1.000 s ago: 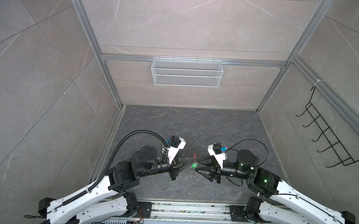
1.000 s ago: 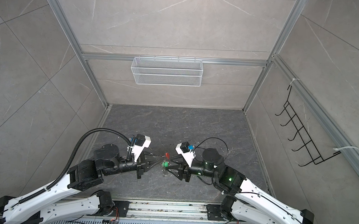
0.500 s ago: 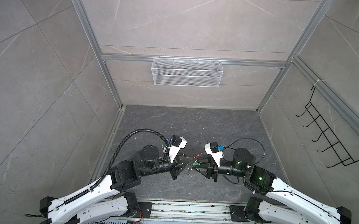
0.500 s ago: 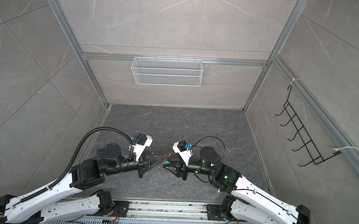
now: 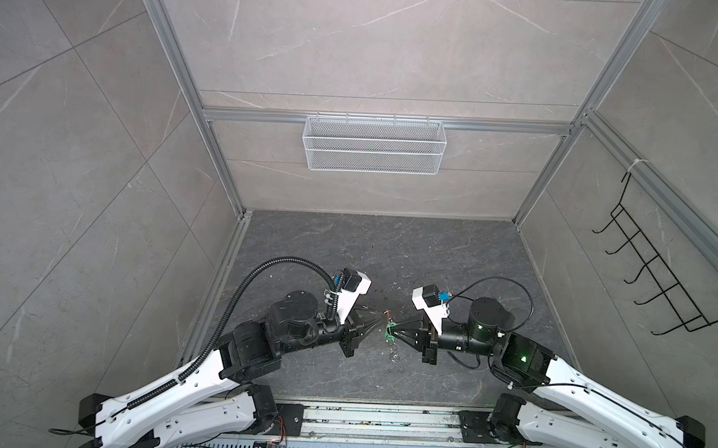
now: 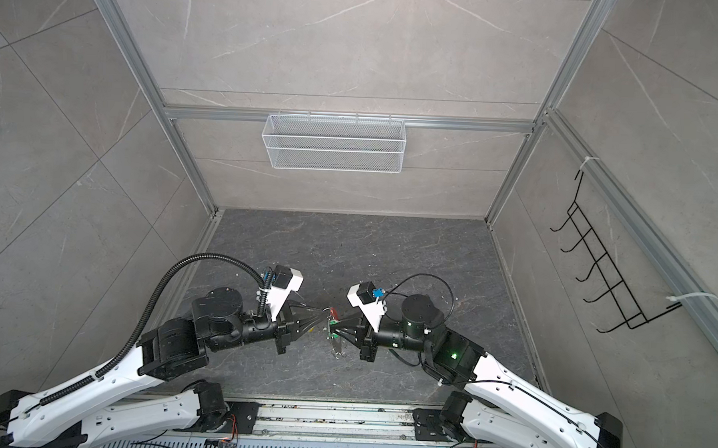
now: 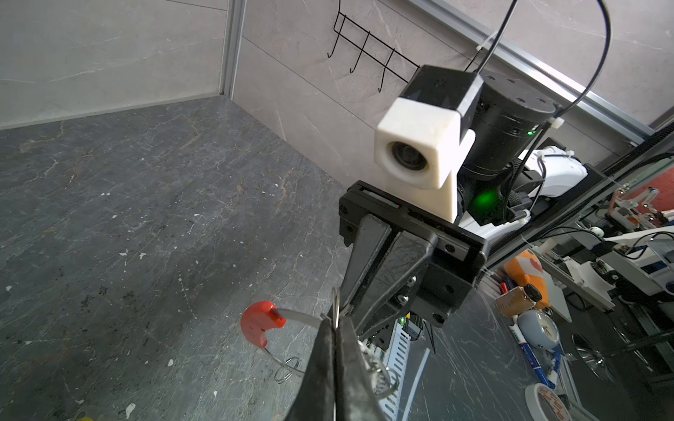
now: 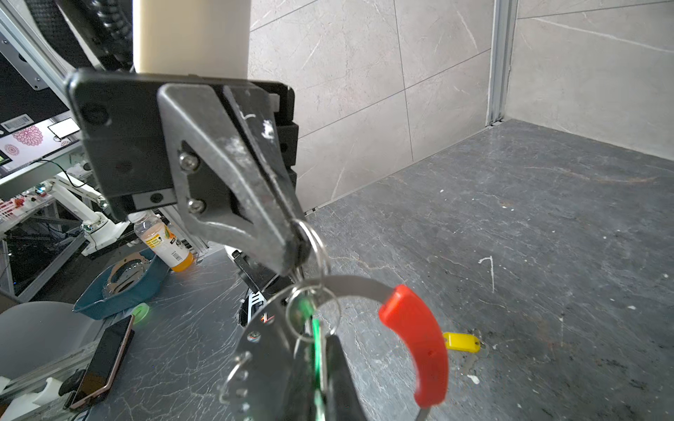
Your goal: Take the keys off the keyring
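The keyring [image 8: 350, 282] is a thin metal hoop with a red sleeve [image 8: 419, 339], held in the air between both arms; both top views show the red sleeve [image 5: 386, 315] [image 6: 334, 312]. My left gripper [image 7: 334, 322] [image 5: 380, 322] is shut, pinching a small silver split ring [image 8: 312, 238] that hangs on the hoop. My right gripper [image 8: 317, 350] [image 5: 395, 330] is shut on the mint green tag [image 8: 315, 328] [image 5: 389, 332] of one key. The yellow-tagged key [image 8: 461, 342] lies loose on the floor past the hoop.
Several small silver rings [image 5: 393, 355] dangle below the hoop. A white wire basket [image 5: 373, 144] hangs on the back wall and a black hook rack [image 5: 658, 279] on the right wall. A bottle [image 8: 164, 240], a blue bowl [image 8: 120, 284] and a phone [image 8: 105, 361] lie outside the cell.
My right gripper has closed on the green tag. The left gripper stayed shut and shifted slightly right.
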